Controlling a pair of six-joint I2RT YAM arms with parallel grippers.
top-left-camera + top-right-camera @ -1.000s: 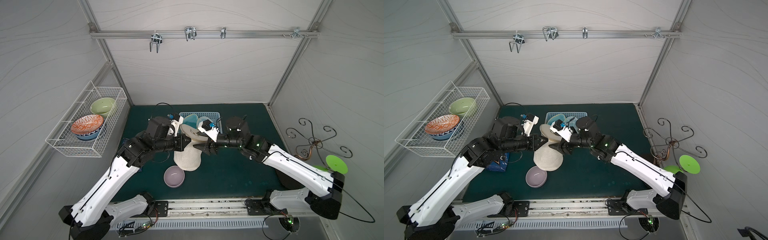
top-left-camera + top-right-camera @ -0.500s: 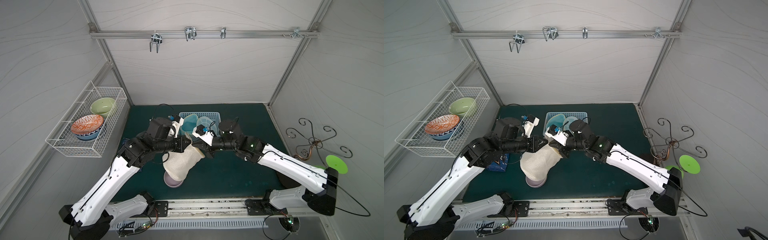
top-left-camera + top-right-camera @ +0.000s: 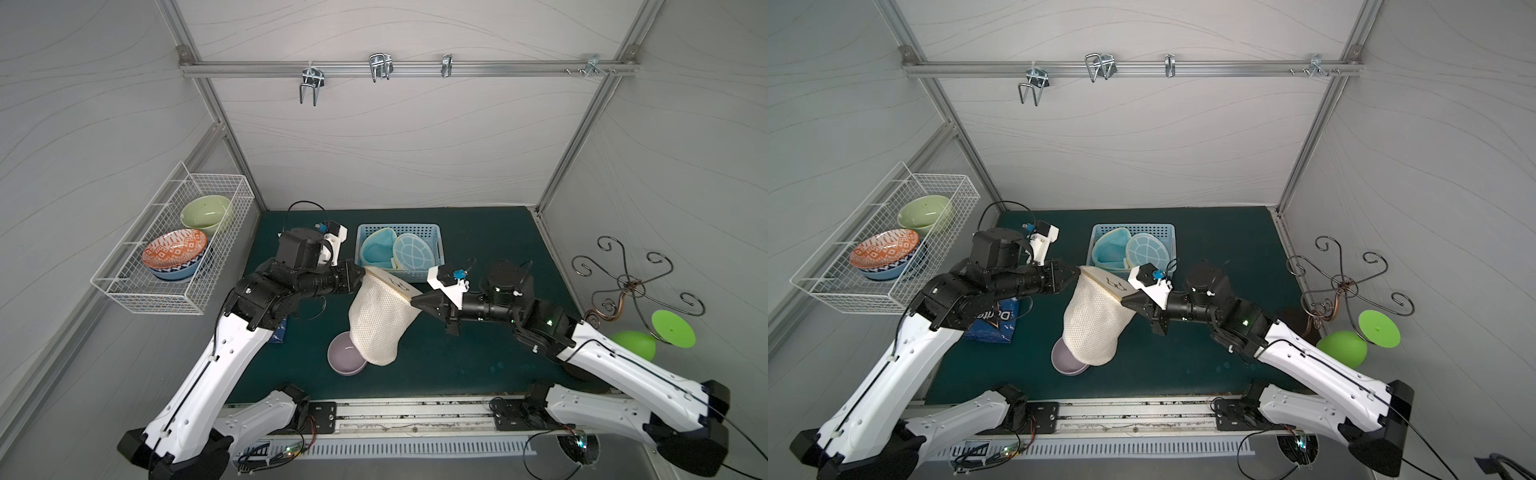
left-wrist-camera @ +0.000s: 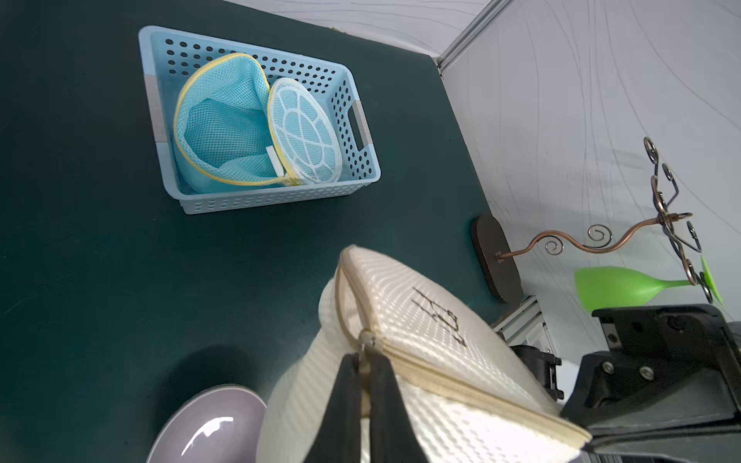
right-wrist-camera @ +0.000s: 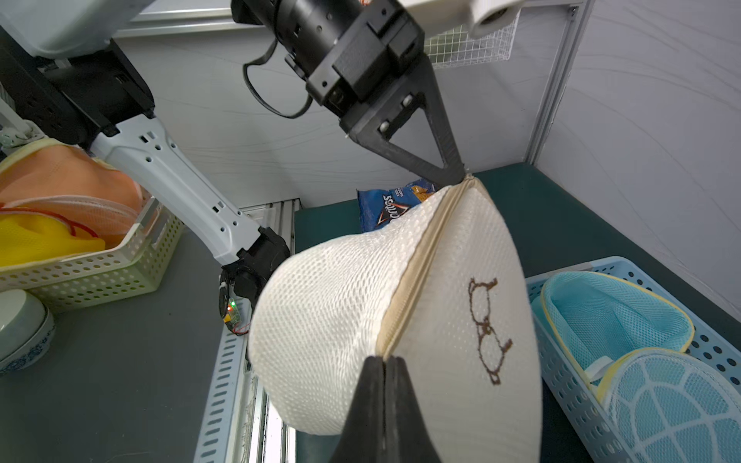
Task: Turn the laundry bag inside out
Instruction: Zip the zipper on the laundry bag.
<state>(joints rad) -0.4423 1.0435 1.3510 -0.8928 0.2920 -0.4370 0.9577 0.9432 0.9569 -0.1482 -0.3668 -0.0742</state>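
The laundry bag (image 3: 380, 322) (image 3: 1096, 324) is cream mesh with a tan zip rim and a brown glasses motif. It hangs in the air above the green mat, stretched between my two grippers. My left gripper (image 3: 361, 272) (image 3: 1077, 272) (image 4: 363, 356) is shut on the rim at the zip pull end. My right gripper (image 3: 413, 300) (image 3: 1123, 301) (image 5: 387, 358) is shut on the opposite end of the zip seam. In the right wrist view the bag (image 5: 341, 300) bulges to one side of the seam, and the left gripper (image 5: 461, 176) pinches its far end. The bag's inside is hidden.
A lilac bowl (image 3: 347, 355) sits on the mat under the bag's hanging bottom. A blue basket (image 3: 399, 232) with blue mesh bags stands behind. A Doritos bag (image 3: 994, 320) lies under the left arm. A wire rack (image 3: 174, 257) with bowls is on the left; a metal stand (image 3: 627, 286) and a green glass (image 3: 633, 343) are on the right.
The right gripper has shut on the bag's rim and moved right. The bag has gone from upright between the grippers to hanging, with its rim pulled taut between them.
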